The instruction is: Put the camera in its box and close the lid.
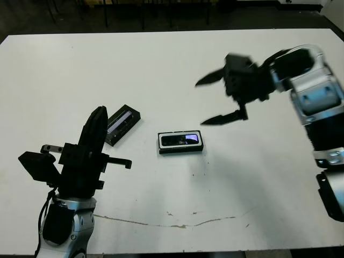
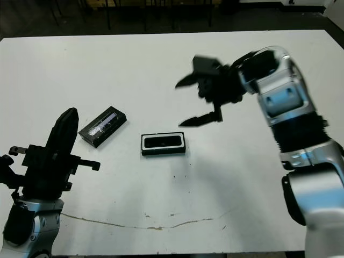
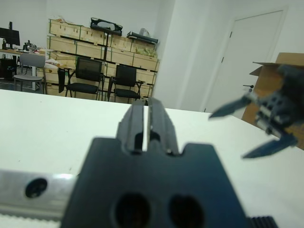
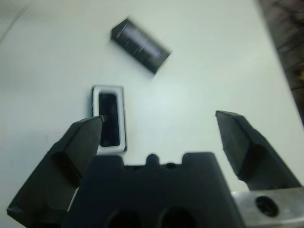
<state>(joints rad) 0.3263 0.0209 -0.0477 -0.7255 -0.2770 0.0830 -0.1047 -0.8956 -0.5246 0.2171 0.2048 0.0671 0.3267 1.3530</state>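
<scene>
The box [image 1: 160, 143] lies near the middle of the table, a black-walled tray with a white lining. The camera [image 1: 180, 140], a slim black bar with a bluish screen, lies inside it. To the box's left the lid [image 1: 122, 124] rests flat at an angle, with its shiny strip facing up. My right gripper [image 1: 201, 103] hangs open and blurred above the table, just right of and beyond the box, holding nothing. My left gripper [image 1: 98, 115] is shut and empty, with its fingertips raised well above the table. The right wrist view shows the box [image 4: 124, 118] and the lid [image 4: 140, 45] beyond the spread fingers.
A thin brown crack line [image 1: 177, 223] runs along the table near the front edge. Beyond the table, the left wrist view shows chairs [image 3: 88, 76], shelves of boxes and a door.
</scene>
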